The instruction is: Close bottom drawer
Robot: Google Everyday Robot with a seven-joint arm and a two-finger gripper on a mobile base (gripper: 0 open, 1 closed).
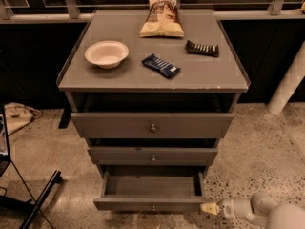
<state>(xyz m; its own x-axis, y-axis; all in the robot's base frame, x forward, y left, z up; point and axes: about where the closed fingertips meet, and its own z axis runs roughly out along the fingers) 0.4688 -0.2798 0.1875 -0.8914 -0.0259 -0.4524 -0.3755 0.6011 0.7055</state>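
Observation:
The grey cabinet has three drawers. The bottom drawer (151, 204) is pulled far out, its empty inside visible, with a small metal knob at the centre of its front panel. The mid-width drawer (152, 156) and the widest top drawer (152, 126) stand slightly out. My gripper (209, 208) reaches in from the bottom right on a white arm. Its pale tip is at the right end of the bottom drawer's front panel, touching or almost touching it.
On the cabinet top (114, 78) lie a white bowl (106, 54), a blue snack bar (160, 66), a dark candy bar (202, 48) and a chip bag (162, 17). A black stand leg (40, 199) is on the floor at left. A white post (288, 82) stands at right.

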